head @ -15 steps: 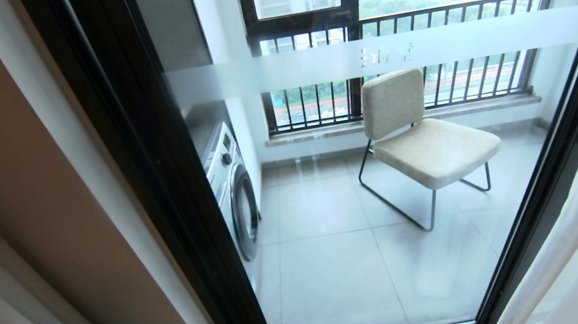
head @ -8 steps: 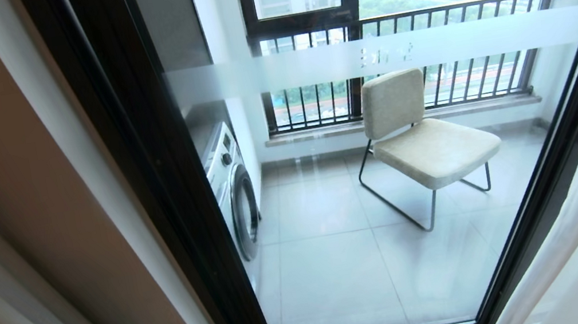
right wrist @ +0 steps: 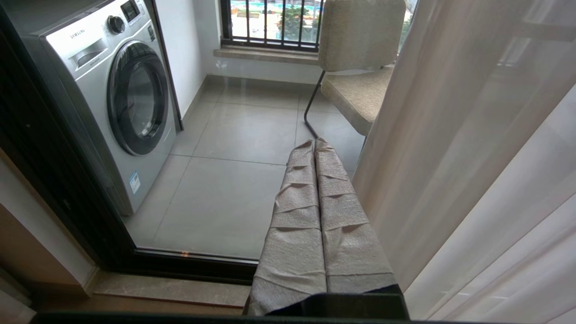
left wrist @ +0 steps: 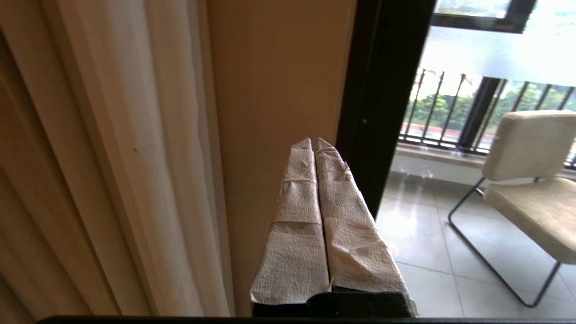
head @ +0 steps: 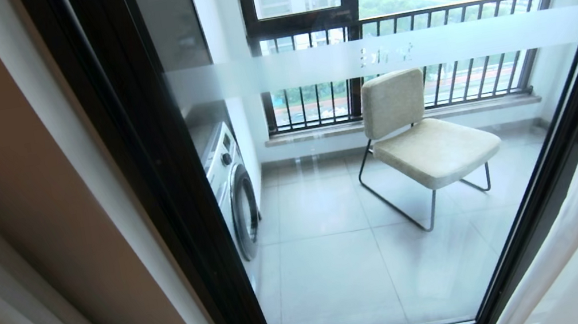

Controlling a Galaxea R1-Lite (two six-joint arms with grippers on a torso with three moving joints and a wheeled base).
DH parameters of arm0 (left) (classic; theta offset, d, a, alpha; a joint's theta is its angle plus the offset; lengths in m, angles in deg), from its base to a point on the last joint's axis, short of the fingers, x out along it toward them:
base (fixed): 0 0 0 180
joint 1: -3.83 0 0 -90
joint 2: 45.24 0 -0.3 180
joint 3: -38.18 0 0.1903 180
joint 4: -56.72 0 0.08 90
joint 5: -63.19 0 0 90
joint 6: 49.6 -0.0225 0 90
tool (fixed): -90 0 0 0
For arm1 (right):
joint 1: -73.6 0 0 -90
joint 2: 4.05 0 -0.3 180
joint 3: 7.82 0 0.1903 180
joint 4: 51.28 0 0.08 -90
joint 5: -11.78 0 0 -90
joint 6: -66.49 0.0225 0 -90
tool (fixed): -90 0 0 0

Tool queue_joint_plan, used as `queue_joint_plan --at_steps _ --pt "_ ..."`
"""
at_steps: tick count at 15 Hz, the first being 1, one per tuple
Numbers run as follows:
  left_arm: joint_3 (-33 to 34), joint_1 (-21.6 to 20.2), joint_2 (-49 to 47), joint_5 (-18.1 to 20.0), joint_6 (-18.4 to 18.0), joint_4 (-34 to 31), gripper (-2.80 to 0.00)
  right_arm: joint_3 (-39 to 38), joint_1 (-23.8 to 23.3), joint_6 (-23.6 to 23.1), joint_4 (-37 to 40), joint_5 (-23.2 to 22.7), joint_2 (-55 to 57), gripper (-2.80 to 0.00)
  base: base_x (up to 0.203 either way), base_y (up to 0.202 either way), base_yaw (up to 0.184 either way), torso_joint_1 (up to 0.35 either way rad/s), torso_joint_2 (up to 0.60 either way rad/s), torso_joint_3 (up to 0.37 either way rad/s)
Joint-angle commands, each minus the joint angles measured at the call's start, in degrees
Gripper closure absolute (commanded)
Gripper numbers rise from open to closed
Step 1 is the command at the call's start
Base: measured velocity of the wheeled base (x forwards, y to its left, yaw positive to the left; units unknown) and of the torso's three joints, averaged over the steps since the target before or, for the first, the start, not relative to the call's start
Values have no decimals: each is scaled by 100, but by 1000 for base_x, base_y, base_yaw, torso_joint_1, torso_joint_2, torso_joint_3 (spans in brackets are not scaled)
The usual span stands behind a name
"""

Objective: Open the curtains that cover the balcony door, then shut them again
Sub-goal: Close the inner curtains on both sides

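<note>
The head camera looks down, close, through the balcony door (head: 365, 202) at a chair (head: 425, 140) and washing machine (head: 233, 194). The left wrist camera faces the door frame and chair; the right wrist sits lower, sharing both

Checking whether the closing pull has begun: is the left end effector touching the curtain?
Apart. The left wrist view shows the left end effector, shut and empty, with bare wall between it and the curtain.
</note>
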Motion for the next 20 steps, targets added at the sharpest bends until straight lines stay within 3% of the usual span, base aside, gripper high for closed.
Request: queue_joint_plan --at_steps 1,3,5,8,12,13,16,20 --pt "-695 -5 -1248 -649 3 8 0 0 1 -3 1 -3 -2 0 0 0 0 0 0 0" --pt "-1314 -47 -1941 -1223 -3 40 0 0 1 -3 1 -3 -2 0 0 0 0 0 0 0" --pt "-1744 -441 -2436 -1636 -10 77 0 0 1 -3 1 -3 -2 0 0 0 0 0 0 0" --pt "-2253 -1301 -3138 -1711 -20 87 0 0 1 -3 1 -3 -2 0 0 0 0 0 0 0" --pt "-2841 -1832 -3945 -1639 -4 93 0 0 1 -3 1 -3 -2 0 0 0 0 0 0 0" --pt "-2888 -2000 -4046 -1560 1 101 -280 0 1 -3 1 -3 -2 0 0 0 0 0 0 0" --pt "-2869 -2388 -4324 -1241 2 388 -280 0 1 -3 1 -3 -2 0 0 0 0 0 0 0" --pt "-2836 -2582 -4856 -883 6 1035 -280 0 1 -3 1 -3 -2 0 0 0 0 0 0 0"
